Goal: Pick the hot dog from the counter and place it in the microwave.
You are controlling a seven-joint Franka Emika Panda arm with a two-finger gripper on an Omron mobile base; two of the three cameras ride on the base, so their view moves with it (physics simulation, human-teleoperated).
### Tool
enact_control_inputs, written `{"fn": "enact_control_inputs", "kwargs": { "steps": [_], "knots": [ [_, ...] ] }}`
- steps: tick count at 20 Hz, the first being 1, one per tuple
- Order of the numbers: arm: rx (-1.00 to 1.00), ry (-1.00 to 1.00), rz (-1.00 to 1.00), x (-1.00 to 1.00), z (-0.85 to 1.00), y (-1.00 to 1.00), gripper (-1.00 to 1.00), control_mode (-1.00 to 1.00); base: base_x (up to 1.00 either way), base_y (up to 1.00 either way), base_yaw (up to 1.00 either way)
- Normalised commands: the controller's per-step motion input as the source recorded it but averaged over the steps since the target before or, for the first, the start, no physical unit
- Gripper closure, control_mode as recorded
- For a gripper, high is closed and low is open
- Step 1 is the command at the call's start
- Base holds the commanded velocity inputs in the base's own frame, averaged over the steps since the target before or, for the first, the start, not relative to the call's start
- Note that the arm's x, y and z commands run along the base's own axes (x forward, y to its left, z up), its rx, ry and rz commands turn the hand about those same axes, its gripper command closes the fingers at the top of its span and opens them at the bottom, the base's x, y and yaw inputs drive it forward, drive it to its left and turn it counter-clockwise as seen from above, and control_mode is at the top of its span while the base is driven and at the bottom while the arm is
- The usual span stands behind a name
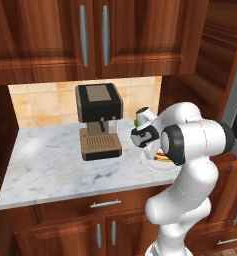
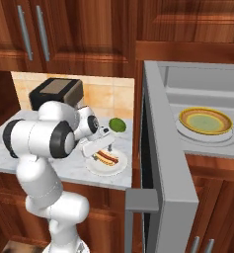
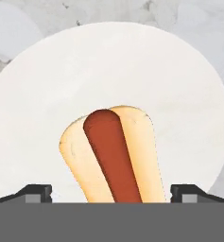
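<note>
Down low over the white plate (image 3: pixel 132 61), gripper (image 3: pixel 111 193) spread wide, one dark fingertip (image 3: pixel 35 193) to each side of the hot dog (image 3: pixel 114 158) and neither touching the bun. Seen from the right base view, gripper (image 2: pixel 99 148) poised just above the hot dog (image 2: pixel 105 157), which lies flat on the plate (image 2: pixel 108 169) near the counter's (image 2: pixel 64 165) front edge. Just behind the plate, a round green lime (image 2: pixel 117 125) resting on the marble, apart from the plate rim. Farther left, a black-and-brown coffee machine (image 1: pixel 98 121) standing upright against the tiled backsplash (image 1: pixel 40 102), well apart from the plate (image 1: pixel 155 165). Mostly hidden behind the arm in the left base view, only a sliver of hot dog (image 1: pixel 161 157) showing. To the right of the counter, the microwave (image 2: pixel 207 99) with its door (image 2: pixel 160 163) swung wide open, the door edge standing between the plate and the cavity. Inside, a round yellow-green plate (image 2: pixel 206 121) lying flat on the white turntable in the cavity, nothing on it. Above, dark wooden wall cabinets (image 1: pixel 90 35) with steel handles.
</note>
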Motion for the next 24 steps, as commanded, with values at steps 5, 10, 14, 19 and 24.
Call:
{"fn": "enact_control_inputs", "kwargs": {
  "steps": [5, 10, 14, 19, 24],
  "knots": [
    [0.00, 0.18, 0.09, 0.51, -0.58, -0.06, -1.00, -1.00, 0.00, 0.00, 0.00],
    [0.01, 0.19, 0.10, 0.22, -0.49, -0.08, -1.00, -1.00, 0.00, 0.00, 0.00],
    [0.02, 0.16, 0.10, -0.15, -0.33, -0.01, 1.00, -1.00, 0.00, 0.00, 0.00],
    [0.08, 0.08, 0.04, -0.56, 0.12, -0.04, 1.00, -1.00, 0.00, 0.00, 0.00],
    [0.13, 0.00, 0.00, -0.79, 1.00, 0.43, 1.00, -1.00, 0.00, 0.00, 0.00]
  ]
}}
